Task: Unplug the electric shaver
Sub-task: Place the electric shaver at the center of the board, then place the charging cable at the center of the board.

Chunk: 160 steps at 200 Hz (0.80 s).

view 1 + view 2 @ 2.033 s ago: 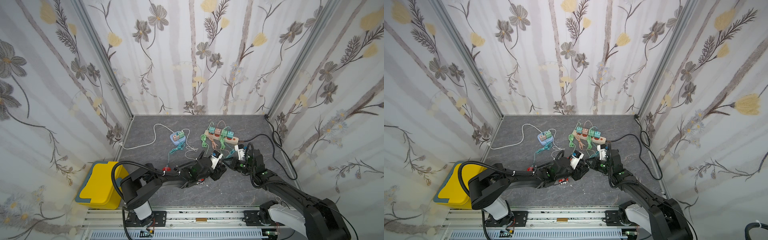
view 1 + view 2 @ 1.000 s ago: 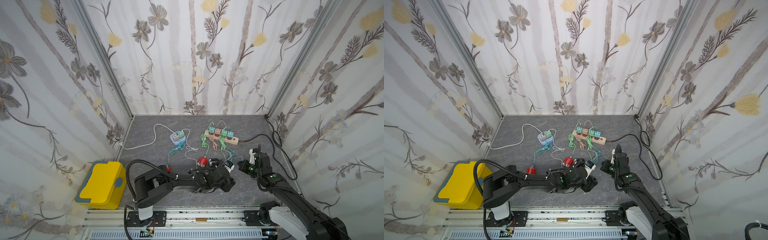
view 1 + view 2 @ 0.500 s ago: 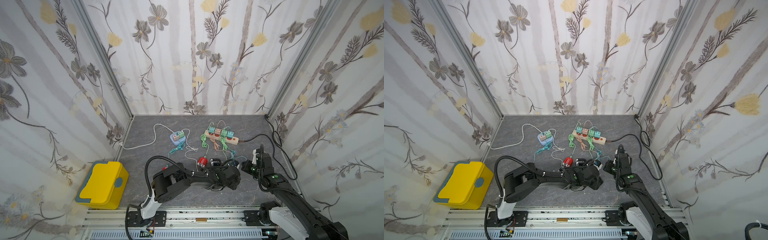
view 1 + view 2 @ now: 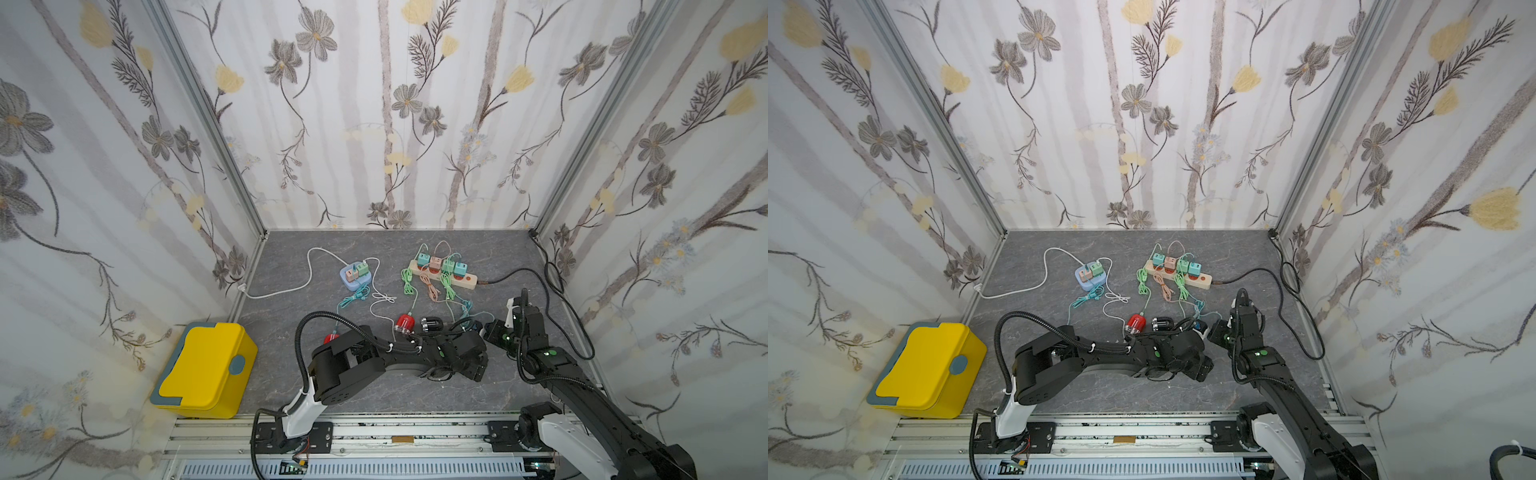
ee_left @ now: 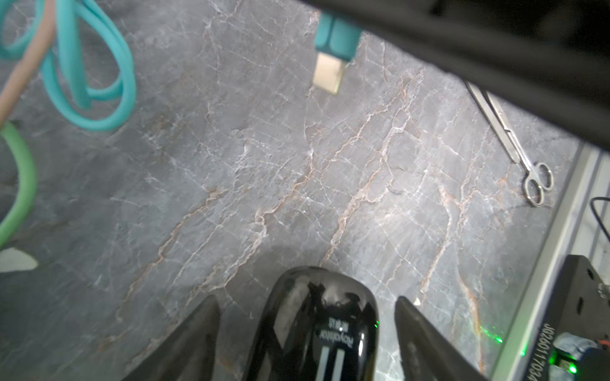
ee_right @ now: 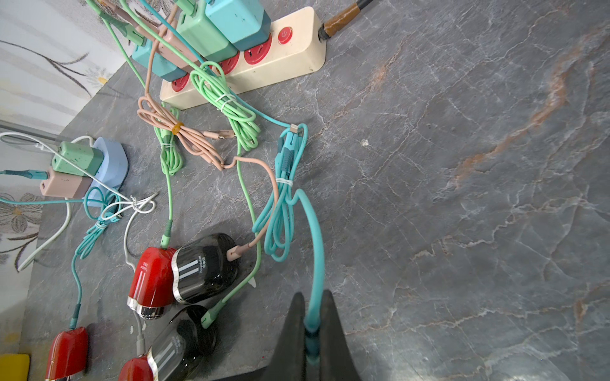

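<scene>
Between the spread fingers of the left gripper [image 5: 307,305] lies the black shaver [image 5: 318,330], down on the grey table [image 5: 231,171]. Its teal plug [image 5: 331,49] hangs clear of it with the metal tip bare, so the unplugging of this one looks done. What is left is likely to put the cable [image 6: 317,237] down and go on to the other shavers, still plugged in. The left jaws stand wide and released, with a gap on each side of the shaver, though blur makes contact underneath hard to rule out. The right gripper [image 6: 312,297] is clenched on the cable near its plug end.
</scene>
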Available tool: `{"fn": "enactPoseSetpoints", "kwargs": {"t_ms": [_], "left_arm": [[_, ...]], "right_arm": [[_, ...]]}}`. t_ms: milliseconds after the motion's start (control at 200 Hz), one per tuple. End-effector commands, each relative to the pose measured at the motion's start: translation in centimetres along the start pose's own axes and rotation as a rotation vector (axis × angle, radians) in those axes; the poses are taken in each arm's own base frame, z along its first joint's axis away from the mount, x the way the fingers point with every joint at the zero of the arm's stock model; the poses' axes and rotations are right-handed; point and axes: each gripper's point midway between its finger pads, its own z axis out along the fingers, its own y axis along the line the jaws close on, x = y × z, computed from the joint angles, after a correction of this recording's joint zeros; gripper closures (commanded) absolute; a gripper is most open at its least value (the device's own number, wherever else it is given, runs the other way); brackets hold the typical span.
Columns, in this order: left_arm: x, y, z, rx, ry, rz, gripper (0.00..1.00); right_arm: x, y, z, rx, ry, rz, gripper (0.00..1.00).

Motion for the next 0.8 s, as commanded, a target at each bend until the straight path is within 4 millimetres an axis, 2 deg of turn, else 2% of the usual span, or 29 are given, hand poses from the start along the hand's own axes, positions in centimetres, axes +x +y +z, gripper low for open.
{"fn": "enactPoseSetpoints", "kwargs": {"t_ms": [0,105,260,370,525,600,719,794], "left_arm": [[-1.9,-0.3,-1.6,0.052,-0.061,-0.052,0.09],[-3.9,0.1,-3.8,0.114,-0.136,-0.094,0.0],[-7.0,1.1,-7.6,0.125,-0.251,-0.096,0.0],[-8.5,3.0,-10.0,0.103,-0.311,-0.113,0.0],[-8.8,7.1,-11.6,0.036,-0.341,-0.154,0.0],[-8.8,8.3,-12.5,0.02,-0.359,-0.157,0.0],[-8.9,10.0,-13.6,-0.007,-0.38,-0.17,0.0],[-8.8,10.5,-13.9,-0.01,-0.385,-0.177,0.0]], "right_arm": [[-0.9,-0.4,-0.2,0.029,-0.033,-0.002,0.98],[-1.9,-0.8,-0.8,0.07,-0.066,-0.008,0.99],[-4.6,-1.6,-2.5,0.164,-0.151,-0.027,1.0],[-6.5,-1.5,-3.9,0.198,-0.212,-0.036,1.0],[-8.0,0.2,-4.9,0.144,-0.247,-0.061,0.99],[-8.4,0.6,-5.4,0.134,-0.262,-0.073,0.98],[-9.5,-0.4,-6.7,0.217,-0.304,-0.076,0.99],[-10.0,-0.3,-7.3,0.225,-0.323,-0.086,0.99]]}}
